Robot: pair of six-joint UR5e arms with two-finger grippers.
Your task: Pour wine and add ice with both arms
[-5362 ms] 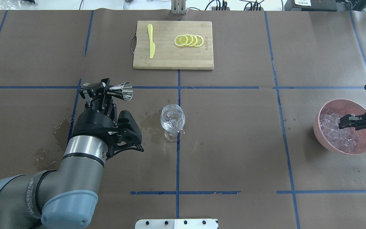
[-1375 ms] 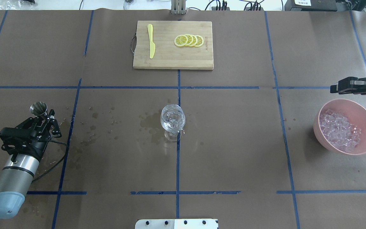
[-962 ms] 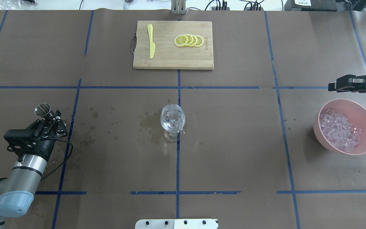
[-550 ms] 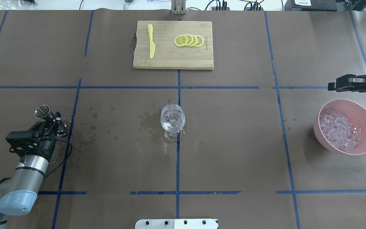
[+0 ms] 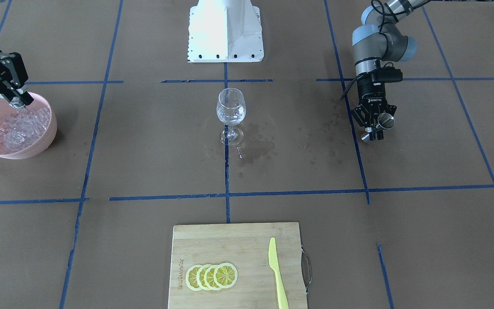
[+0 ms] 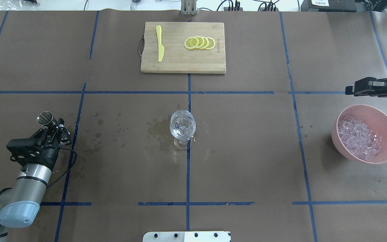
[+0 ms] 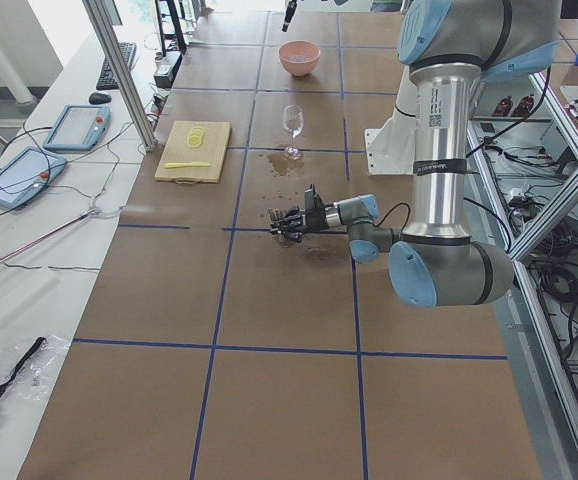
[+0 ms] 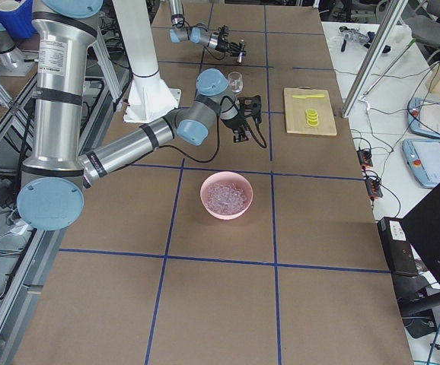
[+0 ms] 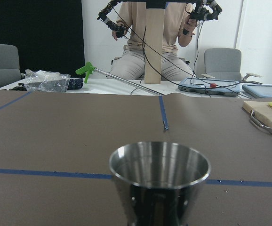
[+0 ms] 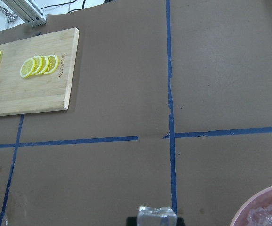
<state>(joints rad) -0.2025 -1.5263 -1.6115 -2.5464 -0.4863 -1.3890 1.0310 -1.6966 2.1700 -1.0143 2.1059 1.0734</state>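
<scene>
A robotics lab. A long work surface is covered in brown paper and divided into squares by blue tape lines. A large robot arm reaches over it. Metal frame posts, control tablets, loose cables and grey office chairs stand around the edges.

Bright, even overhead lighting; a soft shadow lies beside the pink bowl; the white base glares, overexposed; the steel cup shows sharp highlights against a softer background; the ice cube at the frame's lower edge is slightly blurred.
</scene>
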